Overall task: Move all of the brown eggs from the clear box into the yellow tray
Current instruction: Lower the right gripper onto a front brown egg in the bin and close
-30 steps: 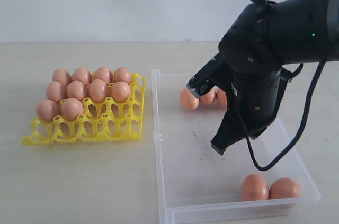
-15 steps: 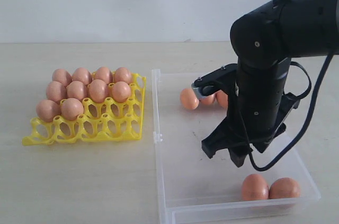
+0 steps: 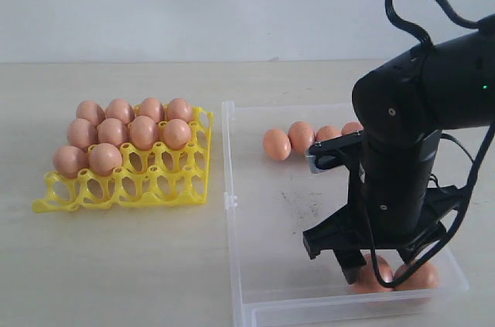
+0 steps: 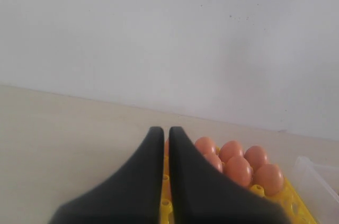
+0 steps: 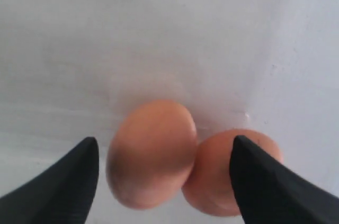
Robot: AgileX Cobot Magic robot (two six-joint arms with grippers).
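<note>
Now, eggs in box: six smooth orange-brown oval eggs [image 3: 276,144] lie in the shallow clear rectangular plastic box [image 3: 263,246]; four form a row along its far wall, and two sit in its near right corner, largely hidden in the exterior view by the black right arm [image 3: 410,134]
Corner pair: in the right wrist view the middle egg [image 5: 151,152] lies between the spread fingers [image 5: 58,181]; the second egg [image 5: 217,181] touches it and is partly covered by the other finger
Right gripper: the black two-fingered right gripper [image 5: 164,144] hangs low over the corner pair with its jaws wide apart, gripping nothing; a gap shows between one finger and the middle egg
Eggs in tray: ten more of the same eggs sit in the bright yellow square plastic lattice tray [image 3: 178,188]; the two far rows are full and the third row holds two at its left end
Tray position: on the pale beige table [image 3: 116,265], just beside the box's left wall, with a strip of table between them
Left gripper: the black left gripper [image 4: 165,128] has its fingers pressed together on nothing; the tray and its eggs show just beyond the fingertips
Box floor: dark scuff marks [image 3: 298,203] near the middle
Background: plain white wall [image 3: 193,2] behind the table
</note>
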